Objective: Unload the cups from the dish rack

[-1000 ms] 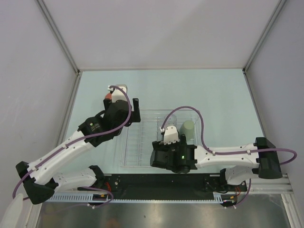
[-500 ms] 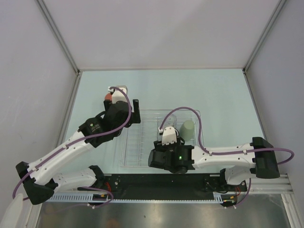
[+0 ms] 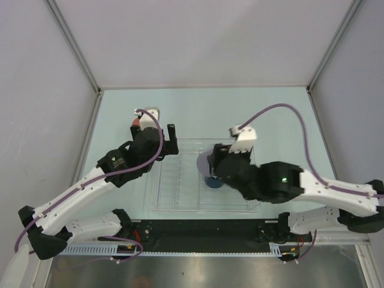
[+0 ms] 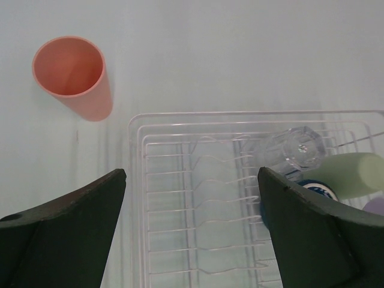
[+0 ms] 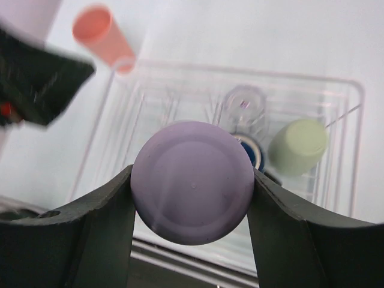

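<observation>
My right gripper (image 5: 192, 175) is shut on the lavender cup (image 5: 192, 195), held bottom-up above the clear dish rack (image 5: 354, 96). From above, that cup (image 3: 204, 162) hangs over the rack (image 3: 177, 186) with the dark blue mug (image 3: 213, 182) just below it. Still in the rack are a clear cup (image 5: 243, 103), the blue mug (image 5: 254, 152) and a pale green cup (image 5: 297, 144) standing upside down. A salmon-pink cup (image 4: 75, 75) stands upright on the table beyond the rack's left corner. My left gripper (image 4: 192, 175) is open and empty over the rack's left end (image 4: 180, 180).
The left arm (image 3: 129, 159) reaches diagonally along the rack's left side, and its wrist partly hides the salmon-pink cup (image 3: 136, 122) from above. The right arm (image 3: 282, 186) lies across the rack's right half. Grey walls close in the table on three sides.
My right gripper has shut on the lavender cup and lifted it out of the rack, the arm swinging up and back. The left arm has barely moved.
</observation>
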`<state>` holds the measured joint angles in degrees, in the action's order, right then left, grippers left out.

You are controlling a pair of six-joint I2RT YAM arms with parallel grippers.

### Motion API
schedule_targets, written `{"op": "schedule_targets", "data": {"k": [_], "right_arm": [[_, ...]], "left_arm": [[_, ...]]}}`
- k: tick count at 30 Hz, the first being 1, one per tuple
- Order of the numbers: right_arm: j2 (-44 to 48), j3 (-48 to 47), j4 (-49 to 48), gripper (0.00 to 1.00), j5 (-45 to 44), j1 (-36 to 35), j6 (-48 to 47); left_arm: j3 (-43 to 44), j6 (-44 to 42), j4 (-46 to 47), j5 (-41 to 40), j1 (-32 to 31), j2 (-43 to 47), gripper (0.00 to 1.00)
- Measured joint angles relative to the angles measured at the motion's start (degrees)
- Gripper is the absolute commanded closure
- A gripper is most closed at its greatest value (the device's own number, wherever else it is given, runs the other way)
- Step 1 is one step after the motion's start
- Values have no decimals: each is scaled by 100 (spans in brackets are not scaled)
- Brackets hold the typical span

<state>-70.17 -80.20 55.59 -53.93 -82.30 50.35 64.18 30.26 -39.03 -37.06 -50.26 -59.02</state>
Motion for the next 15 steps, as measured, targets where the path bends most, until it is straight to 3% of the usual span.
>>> {"op": "schedule_targets", "data": {"k": [4, 9, 15], "right_arm": [[1239, 520, -1113, 100, 319, 1001, -776], [2680, 1923, -2636, 100, 1742, 2911, -1268], [2649, 2929, -4590, 100, 4299, 4518, -879]], "left_arm": [[-299, 33, 654, 317, -7, 461, 3], [-1222, 85, 1965, 979, -17, 1561, 3], [-1687, 144, 3569, 1985, -20, 1775, 2]]}}
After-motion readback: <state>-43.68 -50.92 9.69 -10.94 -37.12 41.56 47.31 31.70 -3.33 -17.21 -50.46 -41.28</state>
